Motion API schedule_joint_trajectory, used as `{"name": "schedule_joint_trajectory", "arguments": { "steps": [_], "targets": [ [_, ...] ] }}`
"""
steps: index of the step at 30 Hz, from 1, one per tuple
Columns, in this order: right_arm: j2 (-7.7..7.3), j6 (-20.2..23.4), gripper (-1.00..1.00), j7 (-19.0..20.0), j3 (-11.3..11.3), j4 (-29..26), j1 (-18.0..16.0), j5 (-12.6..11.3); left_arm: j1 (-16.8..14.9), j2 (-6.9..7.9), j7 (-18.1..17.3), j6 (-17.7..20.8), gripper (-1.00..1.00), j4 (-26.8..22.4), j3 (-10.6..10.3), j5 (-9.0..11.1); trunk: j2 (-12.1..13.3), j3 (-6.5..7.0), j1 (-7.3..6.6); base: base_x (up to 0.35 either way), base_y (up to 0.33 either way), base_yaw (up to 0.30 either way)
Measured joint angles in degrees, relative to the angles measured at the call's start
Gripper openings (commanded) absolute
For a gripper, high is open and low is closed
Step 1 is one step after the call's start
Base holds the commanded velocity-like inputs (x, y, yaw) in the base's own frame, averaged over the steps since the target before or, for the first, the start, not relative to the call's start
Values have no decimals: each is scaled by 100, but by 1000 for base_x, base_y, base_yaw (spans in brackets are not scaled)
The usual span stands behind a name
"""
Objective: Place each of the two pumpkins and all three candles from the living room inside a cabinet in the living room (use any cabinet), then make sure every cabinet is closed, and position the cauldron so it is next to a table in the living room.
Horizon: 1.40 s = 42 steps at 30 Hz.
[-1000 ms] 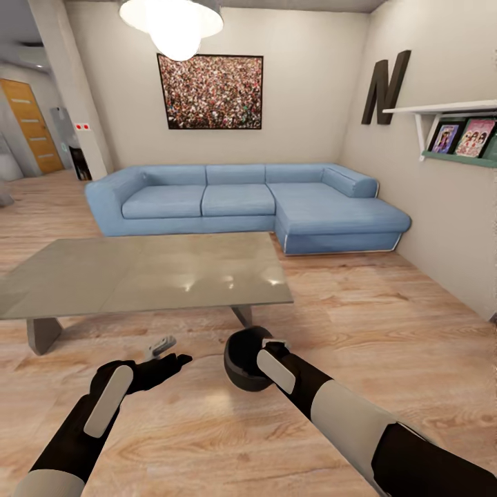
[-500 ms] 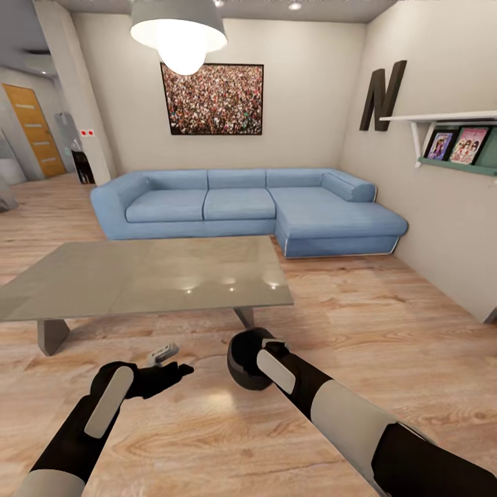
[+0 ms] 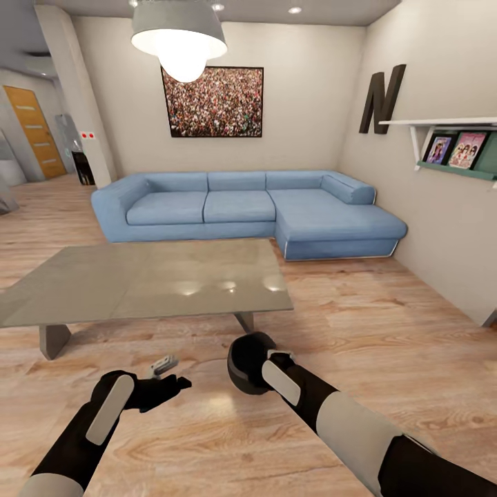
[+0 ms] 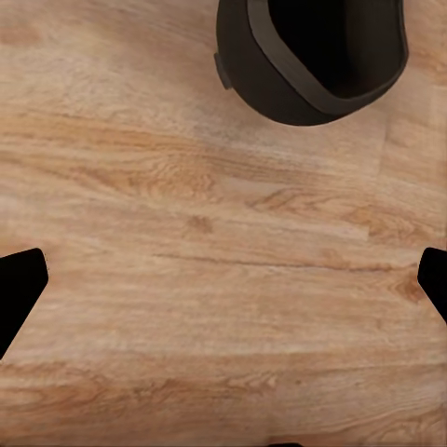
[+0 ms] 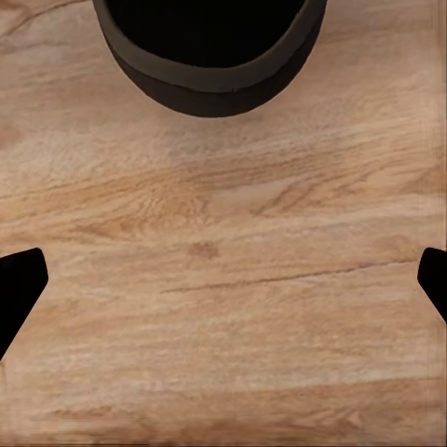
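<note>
cauldron on floor near table edge, both grippers spread

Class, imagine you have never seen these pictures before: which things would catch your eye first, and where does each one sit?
The long blue corner sofa against the far wall stands out first, with a speckled framed picture above it. Nearer, a wide grey table stands on the wooden floor. Just in front of the table's near edge sits the black cauldron, on the floor by the right arm, with the open right gripper beside it.
</note>
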Motion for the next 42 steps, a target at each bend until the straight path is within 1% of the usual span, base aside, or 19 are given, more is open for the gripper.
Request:
{"name": "schedule_joint_trajectory", "arguments": {
  "steps": [4, 7, 9, 14, 23, 31, 36, 39, 42],
  "targets": [
    [-247, -213, 100, 4, -1, -2, 86, -40, 6, 30, -8, -4, 100, 9, -12, 21, 160, 72, -88, 0, 0, 0],
    [-329, -262, 100, 8, -2, -2, 98, -50, 5, 33, -13, -5, 100, 10, -13, 16, 281, 126, -154, -6, 0, 0],
    [-353, -275, 100, 5, -3, 2, 101, -53, 6, 37, -16, -5, 100, 10, -7, 6, 361, 162, -197, -136, 18, 0],
    [-368, -282, 100, 15, 4, 13, 103, -52, 5, 58, -13, -5, 100, 10, 9, 9, 562, 251, -305, -225, 50, 0],
    [-370, -287, 100, 17, 5, 29, 104, -46, 4, 62, -10, -5, 100, 11, -10, 1, 923, 413, -504, -70, 5, 0],
    [-369, -287, 100, 19, 6, 24, 103, -52, 4, 63, 3, -5, 100, 12, -13, 29, 1244, 557, -678, -303, 0, 0],
    [-369, -287, 100, 19, 6, 19, 103, -54, 4, 63, 0, -5, 100, 99, -6, 31, 1444, 646, -787, -318, 0, 0],
    [-369, -287, 100, 17, 11, 37, 108, -52, 4, 68, 15, -24, 100, 298, -20, 25, 1565, 700, -856, -118, 0, 0],
    [-370, -287, 100, 17, 13, 64, 209, -66, 4, 68, 25, -65, 100, 862, -26, -9, 1685, 754, -922, -31, 0, 0]
  ]
}}
